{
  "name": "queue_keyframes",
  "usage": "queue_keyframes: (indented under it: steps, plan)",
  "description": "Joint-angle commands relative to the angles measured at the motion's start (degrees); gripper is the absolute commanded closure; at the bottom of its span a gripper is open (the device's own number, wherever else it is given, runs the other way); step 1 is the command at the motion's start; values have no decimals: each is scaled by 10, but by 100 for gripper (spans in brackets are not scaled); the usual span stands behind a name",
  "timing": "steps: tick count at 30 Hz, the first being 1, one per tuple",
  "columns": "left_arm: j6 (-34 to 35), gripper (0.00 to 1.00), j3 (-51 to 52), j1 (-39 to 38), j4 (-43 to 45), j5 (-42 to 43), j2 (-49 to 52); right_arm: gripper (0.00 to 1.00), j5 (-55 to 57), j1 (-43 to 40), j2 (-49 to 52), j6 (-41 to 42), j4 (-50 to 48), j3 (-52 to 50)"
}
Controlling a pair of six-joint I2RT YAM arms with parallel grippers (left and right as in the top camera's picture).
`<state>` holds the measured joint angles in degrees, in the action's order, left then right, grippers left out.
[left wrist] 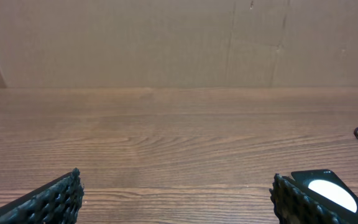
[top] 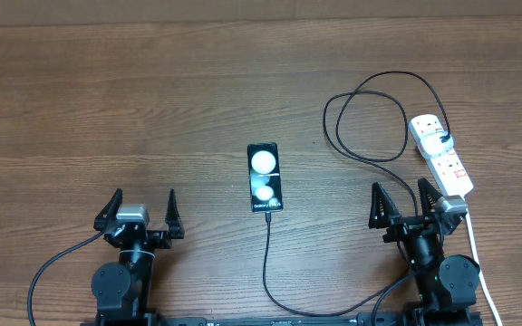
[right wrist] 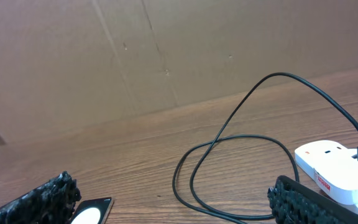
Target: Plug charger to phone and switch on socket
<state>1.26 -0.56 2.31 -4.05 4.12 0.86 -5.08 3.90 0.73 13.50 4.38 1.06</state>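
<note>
The black phone lies flat mid-table, two white discs on its face. The charger, a thin black cable, loops left of the white socket and enters its far end. Another stretch of the cable meets the phone's near edge; I cannot tell whether the tip is seated. My left gripper stands open near the front edge, left of the phone. My right gripper stands open beside the socket's near end. The left wrist view has the phone behind the right finger. The right wrist view shows the charger and socket.
A brown cardboard wall closes off the table's far edge. The strip's white cord runs toward the front along the right arm. The wooden tabletop stretches left and behind the phone.
</note>
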Motion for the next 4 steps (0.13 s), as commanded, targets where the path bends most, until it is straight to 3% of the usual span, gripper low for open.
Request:
queue_keyframes:
  steps: [1, 4]
  plan:
    - [-11, 0, 3, 3, 0, 4, -6, 0, 5, 2, -6, 0, -2, -6]
    - [-11, 0, 3, 3, 0, 4, -6, 0, 5, 2, -6, 0, -2, -6]
